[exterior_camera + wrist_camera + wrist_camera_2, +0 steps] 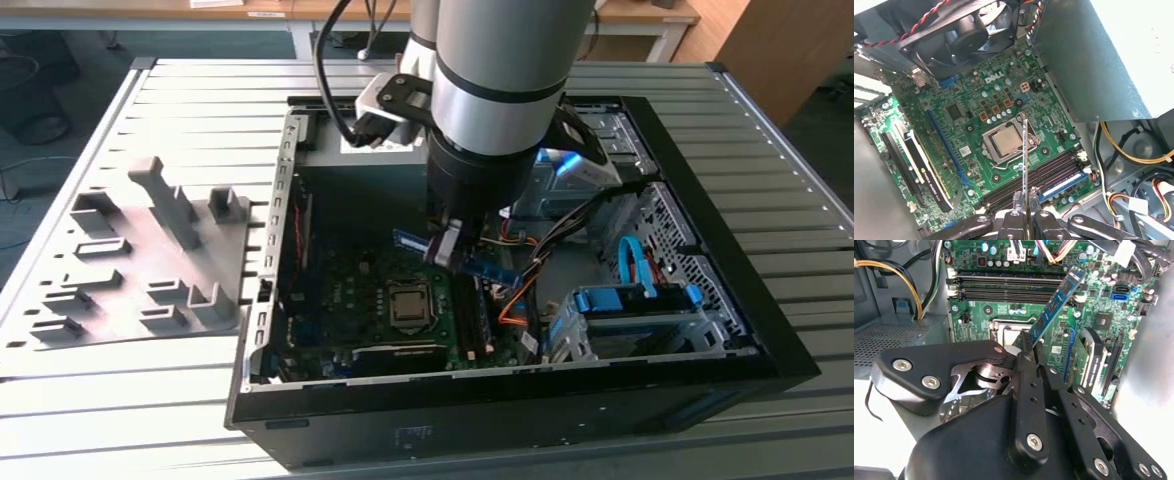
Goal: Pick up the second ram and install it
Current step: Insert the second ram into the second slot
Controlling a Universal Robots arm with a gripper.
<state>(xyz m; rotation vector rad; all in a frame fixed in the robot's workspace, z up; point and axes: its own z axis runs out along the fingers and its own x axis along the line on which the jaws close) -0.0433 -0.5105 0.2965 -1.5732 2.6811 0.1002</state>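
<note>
"The second ram (1056, 302), where is it?"

"Clamped edgewise between my fingers (1026, 347), which are drawn narrow around its middle. It is a thin, flat blue-green strip, held tilted inside the open case (534, 425) over the green motherboard (969, 115)."

"How does it sit against the slots?"

"Its far end reaches toward the long black slot rails (1004, 287). I cannot tell whether it touches them. In the first wrist view it (1025, 165) shows as a bare sliver, crossing in front of the square, dull-metal processor (1004, 142). One rail there carries a blue stick (1064, 182) standing on edge in it."

"What else is around?"

"A round black fan (961, 35) sits at the far side of the board. Outside the case, on the exterior view's left, a grey moulded tray (134, 260) with upright ribs lies on the ribbed metal desk (174, 420)."
</note>
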